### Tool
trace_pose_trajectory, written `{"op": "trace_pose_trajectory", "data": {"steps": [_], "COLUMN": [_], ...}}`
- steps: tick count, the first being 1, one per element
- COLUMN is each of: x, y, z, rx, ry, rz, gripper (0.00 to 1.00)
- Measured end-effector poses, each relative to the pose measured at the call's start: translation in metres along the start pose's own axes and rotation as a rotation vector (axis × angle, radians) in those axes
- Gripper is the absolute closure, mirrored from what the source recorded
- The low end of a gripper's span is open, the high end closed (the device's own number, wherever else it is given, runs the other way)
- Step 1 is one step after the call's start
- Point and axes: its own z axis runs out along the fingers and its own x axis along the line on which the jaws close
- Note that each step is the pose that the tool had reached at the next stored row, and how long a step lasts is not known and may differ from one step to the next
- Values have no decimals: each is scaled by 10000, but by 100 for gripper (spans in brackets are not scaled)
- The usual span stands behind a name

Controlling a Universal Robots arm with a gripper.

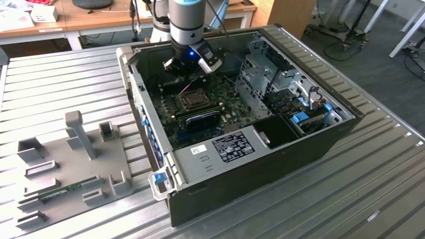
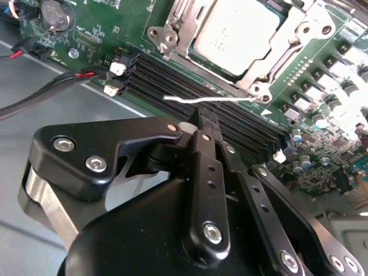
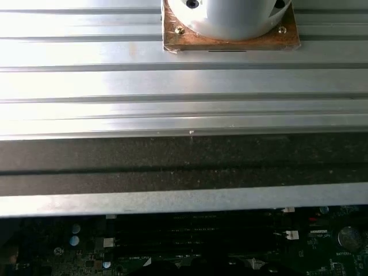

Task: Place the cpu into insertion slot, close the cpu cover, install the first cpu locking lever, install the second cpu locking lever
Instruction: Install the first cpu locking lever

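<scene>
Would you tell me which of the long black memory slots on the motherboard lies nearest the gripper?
The outermost memory slot, on the side of the bank farthest from the cpu; the gripper is right next to it.

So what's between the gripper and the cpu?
Second wrist view: between gripper and cpu lie a thin silver lever and black memory slots.

Bright room light, glare on ribbed metal table (image 3: pixel 184 80), pale sheen on cpu (image 2: pixel 236 31), motherboard (image 3: pixel 57 253) shadowed
</scene>
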Motion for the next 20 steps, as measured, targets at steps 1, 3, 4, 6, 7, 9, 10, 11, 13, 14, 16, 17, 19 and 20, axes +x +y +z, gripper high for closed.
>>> {"op": "trace_pose_trajectory", "data": {"steps": [1, 3, 4, 6, 7, 9, 10, 11, 13, 14, 16, 17, 19, 20], "x": [-1, -3, -4, -6, -6, -8, -8, -8, -10, -15, -23, -27, -30, -30], "y": [4, 4, -3, -23, -36, -59, -60, -61, -61, -62, -63, -63, -65, -65], "z": [-16, -36, -42, -48, -52, -57, -58, -57, -54, -52, -46, -43, -35, -32], "rx": [0, -1, -2, 0, 0, -1, -1, 0, 1, -1, -2, -3, -9, -13], "ry": [0, -1, -1, 0, -1, 0, 0, 0, 0, 0, -1, -1, -4, -7], "rz": [0, 0, 0, 0, 1, 0, 0, 0, 0, -1, 0, 0, 1, 2], "gripper": [90, 90, 90, 90, 90, 90, 90, 90, 90, 90, 90, 90, 90, 90]}}
